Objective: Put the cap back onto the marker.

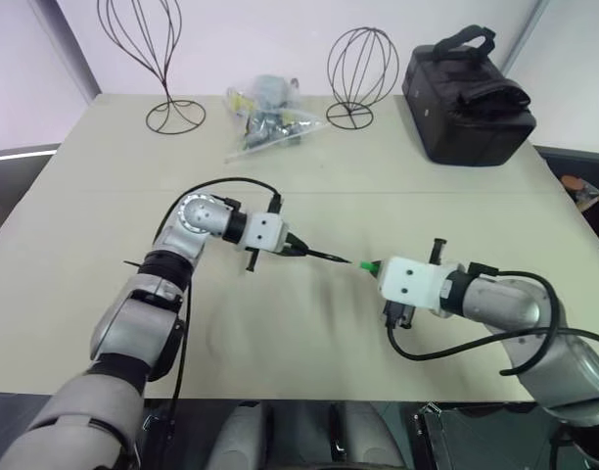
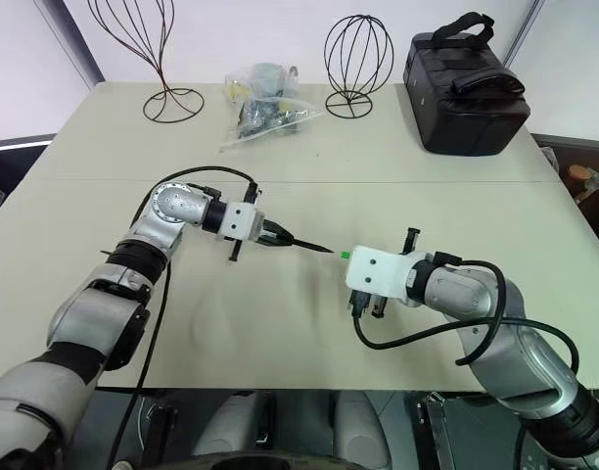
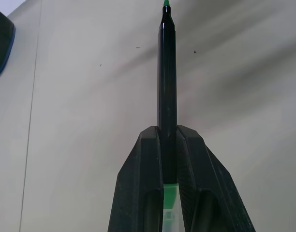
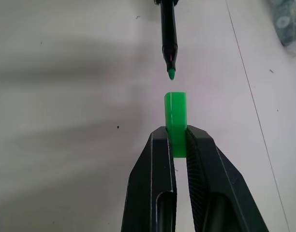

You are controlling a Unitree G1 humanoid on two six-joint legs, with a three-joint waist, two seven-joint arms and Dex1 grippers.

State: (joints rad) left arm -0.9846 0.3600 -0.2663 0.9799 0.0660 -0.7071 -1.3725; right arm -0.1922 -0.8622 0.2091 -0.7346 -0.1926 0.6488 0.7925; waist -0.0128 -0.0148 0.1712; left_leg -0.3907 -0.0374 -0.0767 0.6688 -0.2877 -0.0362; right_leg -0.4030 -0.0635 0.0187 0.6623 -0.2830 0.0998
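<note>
Over the middle of the table [image 1: 427,196], the left gripper [image 1: 298,249] clamps the marker [image 1: 325,256], tip aimed right at the cap [image 4: 176,110] pinched in the right gripper [image 1: 377,269], just apart, aligned for capping.

Setting: robot laboratory or test room, arranged as a staged work area.

Evidence:
- Table [image 1: 84,215]: large, plain beige top, with a seam running across its width.
- Left wire stand [image 1: 158,59] and right wire stand [image 1: 361,69]: black, balloon-shaped on ring bases, set along the table's far edge like props.
- Clear plastic bag [image 1: 265,117]: holds small mixed items and lies between the two stands.
- Black padded case [image 1: 466,93]: has a carry handle, of the equipment sort, and sits at the far right corner.
- Wall [image 1: 260,39]: plain white panels behind the table.
</note>
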